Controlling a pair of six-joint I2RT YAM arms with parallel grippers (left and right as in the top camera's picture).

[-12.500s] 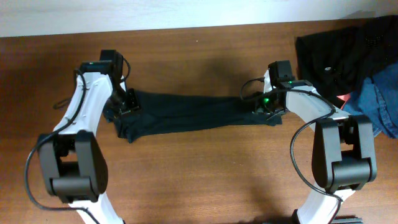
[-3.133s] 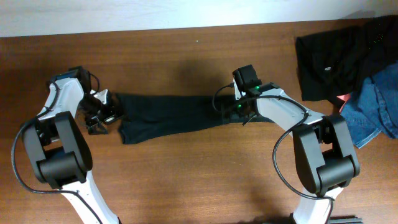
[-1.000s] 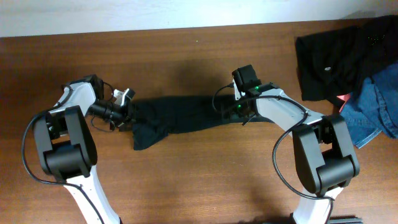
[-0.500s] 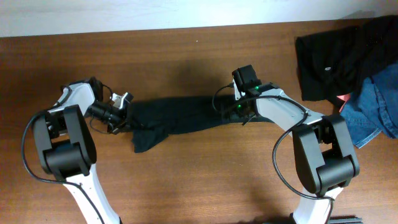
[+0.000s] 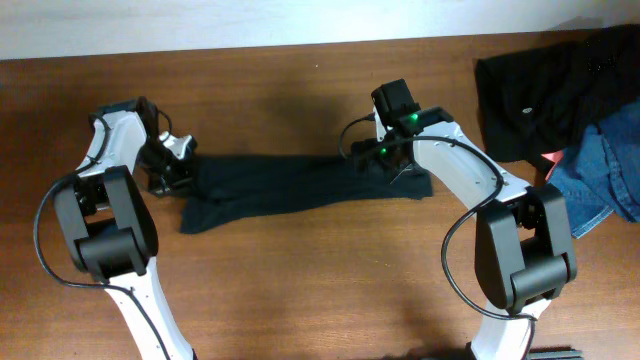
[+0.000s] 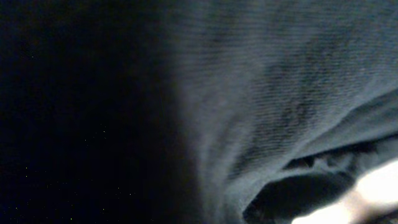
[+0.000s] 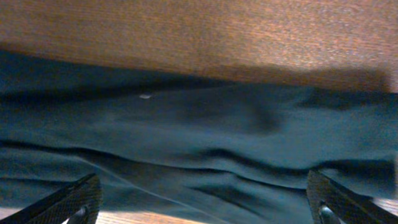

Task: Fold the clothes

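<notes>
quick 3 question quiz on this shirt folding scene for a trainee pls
1. True or false: the right gripper stands open over the dark T-shirt.
2. The left gripper is: A) shut on the T-shirt's end, B) open over bare wood, C) resting on the other arm.
3. In the overhead view, what lies at the far right of the table?
Key: 1 true. 2 A. 3 a heap of dark clothing and blue denim.
</notes>
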